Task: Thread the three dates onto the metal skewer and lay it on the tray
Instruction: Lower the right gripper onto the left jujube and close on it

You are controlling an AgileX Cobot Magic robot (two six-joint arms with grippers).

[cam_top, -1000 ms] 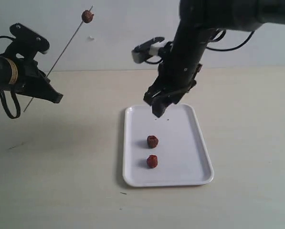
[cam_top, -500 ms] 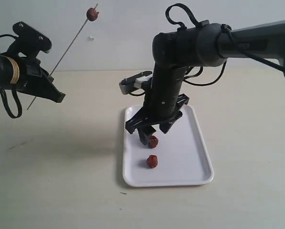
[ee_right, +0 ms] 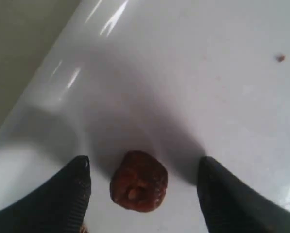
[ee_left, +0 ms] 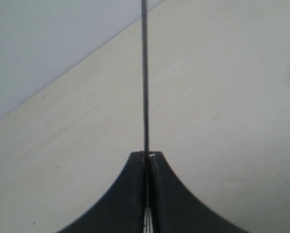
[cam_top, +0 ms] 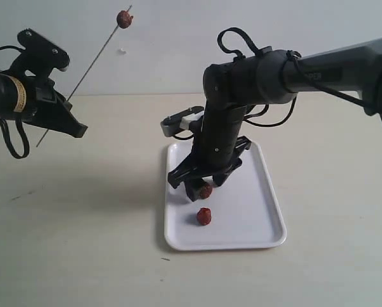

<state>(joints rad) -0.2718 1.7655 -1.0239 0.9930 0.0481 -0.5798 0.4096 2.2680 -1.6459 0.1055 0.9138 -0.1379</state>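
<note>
My left gripper (cam_top: 74, 129) (ee_left: 146, 154) is shut on the metal skewer (cam_top: 85, 71) (ee_left: 145, 77), which slants up to the right with one date (cam_top: 123, 18) threaded near its upper tip. The white tray (cam_top: 262, 211) (ee_right: 193, 63) lies at the centre. Two dates rest on it: one (cam_top: 206, 190) (ee_right: 138, 181) between the spread fingers of my right gripper (cam_top: 202, 190) (ee_right: 142, 167), which is open and down at the tray surface, and another (cam_top: 204, 216) nearer the front edge.
The beige table (cam_top: 82, 243) extends all round the tray. A pale wall (cam_top: 171, 38) stands behind. The right arm (cam_top: 242, 83) leans over the tray's back half.
My right gripper has dropped from above the tray's back part down around the rear date. The left gripper and skewer have barely shifted.
</note>
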